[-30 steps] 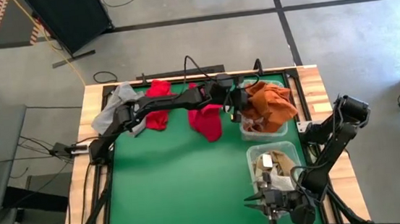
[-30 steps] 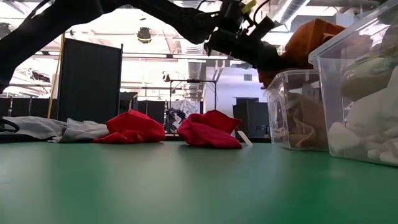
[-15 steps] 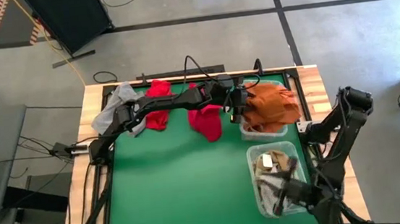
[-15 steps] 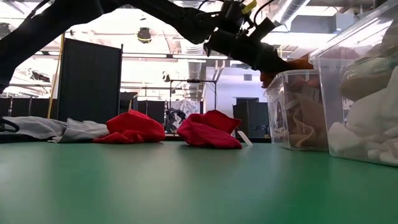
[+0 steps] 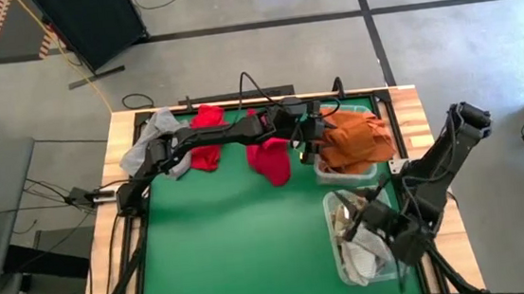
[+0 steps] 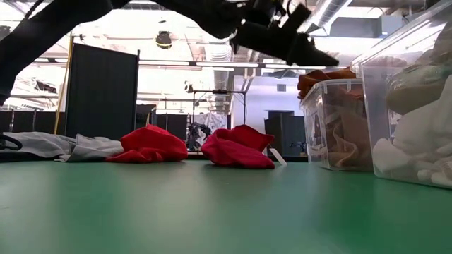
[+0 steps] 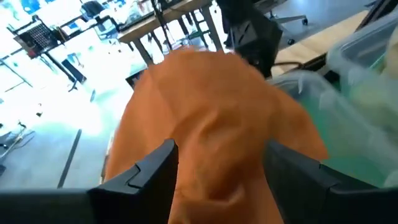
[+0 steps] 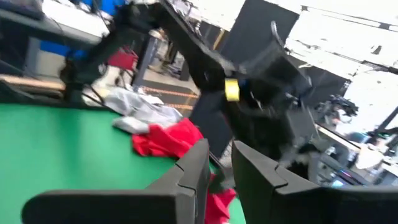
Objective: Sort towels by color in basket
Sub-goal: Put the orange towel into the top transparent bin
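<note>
Covering the table [image 5: 223, 246], green mat, grey concrete floor [image 5: 264, 61] around

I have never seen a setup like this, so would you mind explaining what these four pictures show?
Two dark robot arms work at a green table. One picture looks down from above, one looks level across the tabletop, and two come from cameras on the arms' wrists. Two red towels and a grey towel lie at the far edge. Two clear bins stand on the right. The left tool hovers, open, beside the far bin, where an orange towel lies; its wrist picture shows that towel between the fingers. The right tool, nearly closed and empty, hangs over the near bin.
</note>
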